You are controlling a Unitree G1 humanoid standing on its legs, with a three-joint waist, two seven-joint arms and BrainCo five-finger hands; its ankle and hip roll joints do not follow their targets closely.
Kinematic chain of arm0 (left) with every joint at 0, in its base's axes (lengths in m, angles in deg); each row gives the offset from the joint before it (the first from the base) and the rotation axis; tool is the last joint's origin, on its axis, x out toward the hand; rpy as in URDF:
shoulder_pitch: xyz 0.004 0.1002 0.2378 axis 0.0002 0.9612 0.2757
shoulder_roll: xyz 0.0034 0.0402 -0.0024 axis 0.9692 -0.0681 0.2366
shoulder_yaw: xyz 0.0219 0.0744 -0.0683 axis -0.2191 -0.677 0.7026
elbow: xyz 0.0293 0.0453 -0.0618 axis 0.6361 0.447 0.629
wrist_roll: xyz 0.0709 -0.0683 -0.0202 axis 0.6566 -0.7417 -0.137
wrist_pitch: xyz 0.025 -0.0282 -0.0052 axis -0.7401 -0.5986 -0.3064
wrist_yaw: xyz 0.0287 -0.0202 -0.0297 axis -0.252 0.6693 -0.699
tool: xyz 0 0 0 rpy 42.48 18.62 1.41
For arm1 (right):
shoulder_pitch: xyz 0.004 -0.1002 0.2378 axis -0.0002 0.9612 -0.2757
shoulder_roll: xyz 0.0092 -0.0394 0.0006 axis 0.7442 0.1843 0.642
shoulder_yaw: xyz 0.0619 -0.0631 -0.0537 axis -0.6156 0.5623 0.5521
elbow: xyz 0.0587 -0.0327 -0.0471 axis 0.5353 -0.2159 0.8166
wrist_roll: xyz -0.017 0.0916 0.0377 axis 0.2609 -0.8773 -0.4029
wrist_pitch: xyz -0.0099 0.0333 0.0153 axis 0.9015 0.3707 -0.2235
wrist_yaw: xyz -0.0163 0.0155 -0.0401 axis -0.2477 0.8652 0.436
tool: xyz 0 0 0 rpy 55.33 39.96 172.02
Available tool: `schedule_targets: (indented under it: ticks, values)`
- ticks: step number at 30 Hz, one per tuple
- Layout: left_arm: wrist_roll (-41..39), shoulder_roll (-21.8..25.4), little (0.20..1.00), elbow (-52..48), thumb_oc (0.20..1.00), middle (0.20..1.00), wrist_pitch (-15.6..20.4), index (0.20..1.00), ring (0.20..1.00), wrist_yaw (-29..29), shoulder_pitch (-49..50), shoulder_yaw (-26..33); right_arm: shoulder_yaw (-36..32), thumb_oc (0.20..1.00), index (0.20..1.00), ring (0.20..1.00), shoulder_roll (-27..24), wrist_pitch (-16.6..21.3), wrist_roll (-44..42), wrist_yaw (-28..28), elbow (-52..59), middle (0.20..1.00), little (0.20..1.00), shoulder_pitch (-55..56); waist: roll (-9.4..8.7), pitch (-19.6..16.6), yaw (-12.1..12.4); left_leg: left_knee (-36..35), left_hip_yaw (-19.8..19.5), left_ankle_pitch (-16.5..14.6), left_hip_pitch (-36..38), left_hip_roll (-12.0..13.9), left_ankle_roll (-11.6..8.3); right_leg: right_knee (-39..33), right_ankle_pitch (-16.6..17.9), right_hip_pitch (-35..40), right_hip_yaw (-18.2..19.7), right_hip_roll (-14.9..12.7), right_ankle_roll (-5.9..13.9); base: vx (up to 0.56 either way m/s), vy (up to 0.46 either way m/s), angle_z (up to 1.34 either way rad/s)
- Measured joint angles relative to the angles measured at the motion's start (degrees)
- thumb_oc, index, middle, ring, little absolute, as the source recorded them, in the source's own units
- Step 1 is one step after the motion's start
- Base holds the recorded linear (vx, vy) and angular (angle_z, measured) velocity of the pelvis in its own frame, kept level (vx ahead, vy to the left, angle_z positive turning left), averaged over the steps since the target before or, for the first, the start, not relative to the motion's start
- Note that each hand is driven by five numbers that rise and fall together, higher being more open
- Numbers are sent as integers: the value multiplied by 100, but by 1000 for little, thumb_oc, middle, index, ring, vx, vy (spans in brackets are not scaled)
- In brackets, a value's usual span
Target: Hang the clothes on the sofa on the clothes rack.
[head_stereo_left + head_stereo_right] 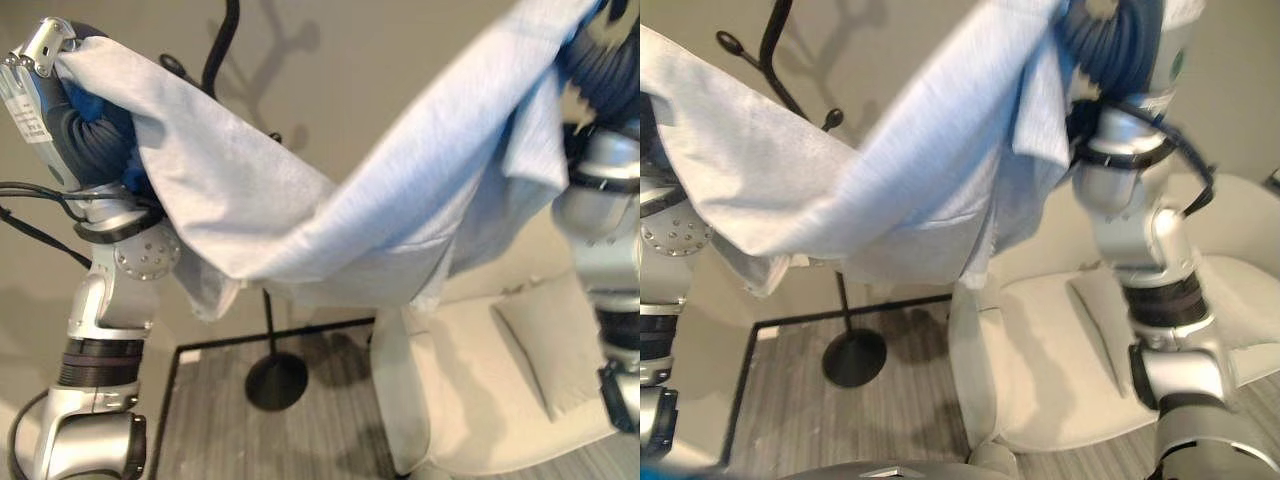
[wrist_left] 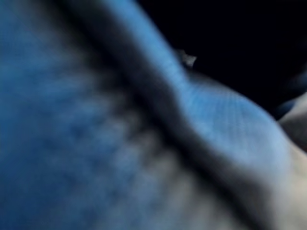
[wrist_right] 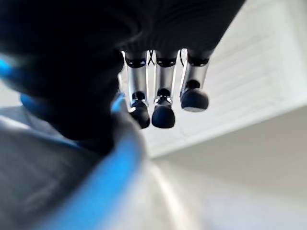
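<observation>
A pale blue shirt [image 1: 330, 210] is held stretched above the cream sofa [image 1: 480, 390], beside the black clothes rack [image 1: 270, 370]. The left hand [image 1: 90, 130] holds its edge in curled fingers; the right hand [image 3: 163, 103] has fingers curled beside cloth.

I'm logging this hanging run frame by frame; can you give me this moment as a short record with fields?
garment: light blue shirt, lifted and stretched between both raised arms, its middle sagging
left robot hand: raised, gripping the shirt's edge; fingers partly visible
right robot hand: raised, fingers curled down, cloth draped beside them; grip unclear
clothes rack: black pole and round base on the floor behind the shirt, hooks above it
sofa: cream, below right, a cushion on the visible seat
task status: shirt not yet on the rack
</observation>
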Motion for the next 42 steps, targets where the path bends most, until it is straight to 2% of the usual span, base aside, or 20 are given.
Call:
schedule_targets:
  ticks: [1,2,5,9,15,17,18,19,20,23,25,27,30,33,35,37,39,40,41,42]
  values:
    - [23,105,200,161,200,200,-87,200,200,50,-192,-73,146,200,200,200,-98,-49,-15,26,-467,200,200,-394,58,-9,19,126,64,92,-21,165,-43,-97,88,91,-101,-6,24,176,-87,114]
    - [24,34,200,284,200,200,-189,200,200,105,-166,-116,355,200,200,200,-213,-75,-42,18,-981,200,200,-485,191,-31,116,-40,37,287,72,107,-58,-357,498,264,-179,2,-47,124,-50,65]
    - [-2,561,200,588,200,200,-278,200,200,195,-21,-99,768,200,200,200,-324,-114,-216,146,-1570,200,200,-483,243,-300,311,-504,-29,466,149,81,-97,-902,705,502,-234,194,-73,146,-51,40]
    - [-343,626,200,1377,200,200,-401,200,200,453,-2,-224,1093,200,200,200,-378,-85,-411,419,-2079,200,200,-575,120,-527,354,-1028,-43,654,178,77,-417,-1385,749,597,-368,253,-75,108,-65,51]
    - [-726,651,200,2134,200,200,-441,200,200,827,39,-724,1520,200,200,200,-381,-61,-643,549,-2745,200,200,-619,88,-539,387,-848,-14,670,46,280,-442,-1166,771,551,-387,411,-210,81,-114,10]
    - [-776,649,200,2135,200,200,-437,200,200,914,64,-757,1527,200,200,200,-384,-53,-687,547,-2735,200,200,-620,32,-562,372,-479,9,672,-61,484,-456,-935,731,538,-401,501,-446,23,-269,-5]
    - [-777,643,200,2163,200,200,-434,200,200,916,83,-763,1544,200,200,200,-367,-52,-691,521,-2758,200,200,-623,119,-515,455,-61,358,736,-121,883,-669,-104,314,424,-518,694,-880,41,-316,-25]
    - [-781,667,200,2186,200,200,-436,200,200,918,128,-777,1640,200,200,200,-342,-56,-695,508,-2854,200,200,-636,124,-497,509,297,380,579,-138,1068,-940,357,29,406,-584,792,-1042,47,-193,-41]
    - [-787,776,200,2250,200,200,-434,200,200,916,98,-835,1701,200,200,200,-339,-52,-697,506,-2951,200,200,-691,-150,-545,554,1005,252,561,-356,1101,-1035,219,-272,587,-527,914,-1116,71,-141,-19]
    - [-962,714,200,2313,200,200,-514,200,200,902,79,-1027,1671,200,200,200,-356,-37,-703,406,-3051,200,200,-852,-263,-471,568,2270,-61,875,-1199,1482,-874,-12,-394,562,-521,1048,-1435,114,-2,-8]
    - [-996,706,200,2293,200,200,-501,200,200,920,15,-1059,1657,200,200,200,-379,-85,-701,396,-3005,200,200,-1015,-275,-252,614,1961,-39,858,-1354,1510,-902,-176,-342,654,-377,1142,-1442,131,96,-28]
    - [-998,660,200,2201,200,200,-507,200,200,937,61,-1046,1628,200,200,200,-400,-133,-692,390,-2758,200,200,-1038,-286,-82,684,1150,-156,830,-1361,1287,-947,-394,-189,684,-101,1179,-1391,255,115,-53]
    - [-989,449,200,2007,200,200,-383,200,200,935,54,-920,1633,200,200,200,-464,-159,-696,377,-2633,200,200,-1035,106,207,845,-183,-181,1082,-1451,972,-926,-1091,159,1012,252,1542,-1381,325,98,-57]
    - [-982,320,200,1833,200,200,-377,200,200,939,135,-755,1629,200,200,200,-358,-187,-691,387,-2584,200,200,-888,157,399,954,-479,-183,1179,-1553,771,-862,-1389,222,1376,603,1715,-1406,299,109,-67]
    - [-931,217,200,1463,200,200,-363,200,200,968,395,-358,1616,200,200,200,-377,-207,-680,406,-2292,200,200,-789,269,477,1118,-679,-167,1245,-1535,829,-768,-1508,197,1677,981,1912,-1488,342,124,-101]
    - [-922,227,200,1383,200,200,-302,200,200,969,425,-263,1540,200,200,200,-407,-172,-643,412,-2162,200,200,-683,243,460,1055,-633,-154,1285,-1540,781,-714,-1567,75,1889,992,1964,-1458,402,138,-40]
    - [-880,142,200,1320,200,200,-300,200,200,972,481,-255,1173,200,200,200,-375,-189,-568,401,-1826,200,200,-301,110,347,1069,-354,-21,1379,-1499,777,-578,-1552,-253,2186,1099,1918,-1406,371,168,-15]
    - [-831,164,200,1331,200,200,-301,200,200,977,492,-286,1148,200,200,200,-376,-188,-556,409,-1775,200,200,-226,-24,265,1071,-354,80,1566,-1374,709,-426,-1462,-468,2315,1159,1795,-1232,336,199,-13]
    - [-740,161,200,1332,200,200,-324,200,200,978,499,-328,1164,200,200,200,-379,-188,-527,418,-1755,200,200,-189,-73,238,1097,-391,203,1730,-1232,699,-207,-1344,-593,2337,1099,1709,-1060,226,175,-72]
    - [-644,214,200,1305,200,200,-334,200,200,974,502,-334,1174,200,200,200,-327,-168,-421,433,-1720,200,200,-216,-167,213,1309,-418,520,1815,-1134,637,192,-1236,-625,2227,761,1499,-807,374,232,-92]
